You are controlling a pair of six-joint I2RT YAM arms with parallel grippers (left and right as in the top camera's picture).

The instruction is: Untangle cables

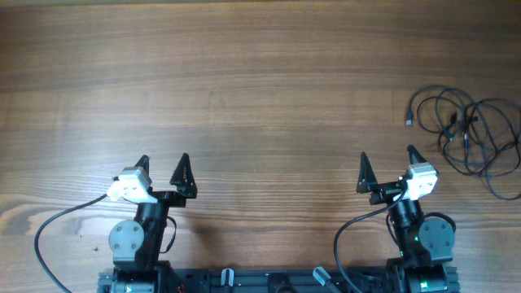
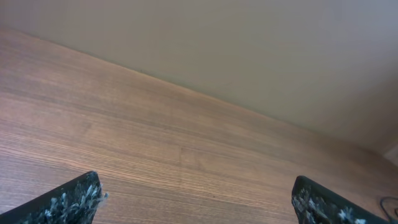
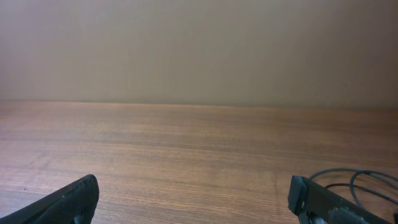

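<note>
The cables (image 1: pixel 472 134) lie in a bunch at the far right of the desk (image 1: pixel 260 89). They look thin, light and floppy. A plug end (image 1: pixel 408 121) looks best to pinch. The left hand (image 1: pixel 164 163) and right hand (image 1: pixel 387 159) are wide, holding nothing.

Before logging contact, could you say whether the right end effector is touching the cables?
Apart: the overhead view shows bare table between the right end effector and the cables.
</note>
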